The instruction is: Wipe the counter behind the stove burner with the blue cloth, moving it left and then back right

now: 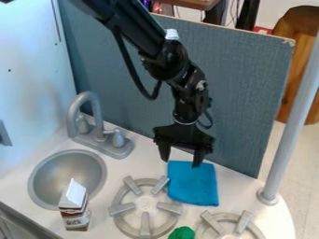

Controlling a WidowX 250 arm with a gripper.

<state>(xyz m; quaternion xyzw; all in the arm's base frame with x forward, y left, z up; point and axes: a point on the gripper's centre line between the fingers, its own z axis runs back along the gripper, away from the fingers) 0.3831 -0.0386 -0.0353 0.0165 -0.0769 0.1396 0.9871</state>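
Green lump (181,233) nearest; then blue cloth (193,186), just below open gripper (181,163). Looked ungrasped (nothing held, seemingly), so probably left the gripping undone; showed nothing surely finished.

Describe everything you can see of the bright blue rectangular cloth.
The bright blue cloth looks like soft fabric, possibly folded, roughly rectangular with slightly rounded corners. It lies flat on the white counter, one long edge right beside a round grey burner with raised prongs. The open black two-finger gripper hangs at its upper end; whether it touches the cloth can't be told.
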